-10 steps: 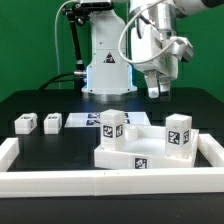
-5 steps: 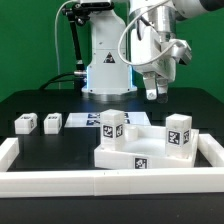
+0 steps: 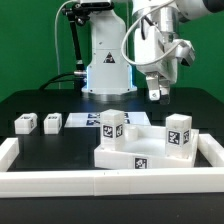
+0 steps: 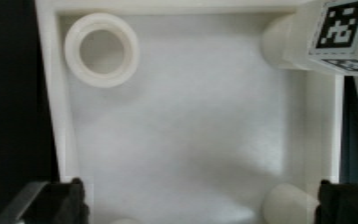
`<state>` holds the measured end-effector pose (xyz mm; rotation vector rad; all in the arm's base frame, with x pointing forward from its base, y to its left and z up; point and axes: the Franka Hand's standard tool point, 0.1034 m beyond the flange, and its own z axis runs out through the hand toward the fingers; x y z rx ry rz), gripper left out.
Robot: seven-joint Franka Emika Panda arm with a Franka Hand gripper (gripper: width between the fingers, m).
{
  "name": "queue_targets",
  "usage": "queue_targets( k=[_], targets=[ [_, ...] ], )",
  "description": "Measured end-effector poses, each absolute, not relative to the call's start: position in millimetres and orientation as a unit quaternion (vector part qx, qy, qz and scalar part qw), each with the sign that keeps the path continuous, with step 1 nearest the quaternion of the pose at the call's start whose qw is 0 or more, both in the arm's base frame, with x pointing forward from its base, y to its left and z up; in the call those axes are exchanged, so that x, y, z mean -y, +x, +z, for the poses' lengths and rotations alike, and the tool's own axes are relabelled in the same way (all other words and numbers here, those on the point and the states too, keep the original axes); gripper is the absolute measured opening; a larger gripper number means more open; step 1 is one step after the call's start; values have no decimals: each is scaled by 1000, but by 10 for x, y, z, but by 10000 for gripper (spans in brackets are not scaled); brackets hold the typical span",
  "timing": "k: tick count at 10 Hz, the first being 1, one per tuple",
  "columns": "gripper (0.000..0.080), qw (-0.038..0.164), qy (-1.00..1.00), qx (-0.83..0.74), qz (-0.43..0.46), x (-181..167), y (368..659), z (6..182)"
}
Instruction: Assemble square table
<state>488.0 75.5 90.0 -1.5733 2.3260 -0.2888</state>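
Above the square table (image 3: 122,156), pincer (image 3: 157,96) drifted slightly.

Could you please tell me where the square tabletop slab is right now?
The tabletop slab lies right of centre in the exterior view, on the black table just behind the front barrier wall, with two leg blocks standing on it.

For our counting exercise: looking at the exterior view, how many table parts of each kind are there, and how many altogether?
Leg blocks: 4
Square slab: 1
Total: 5
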Motion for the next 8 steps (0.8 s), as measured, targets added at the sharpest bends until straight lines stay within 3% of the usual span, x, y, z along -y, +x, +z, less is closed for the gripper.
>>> queue_targets(
  k=[3, 8],
  targets=[
    [649, 144, -557, -811, -109, -760, 4858, 746],
    [649, 138, -562, -808, -111, -690, 4843, 709]
  ],
)
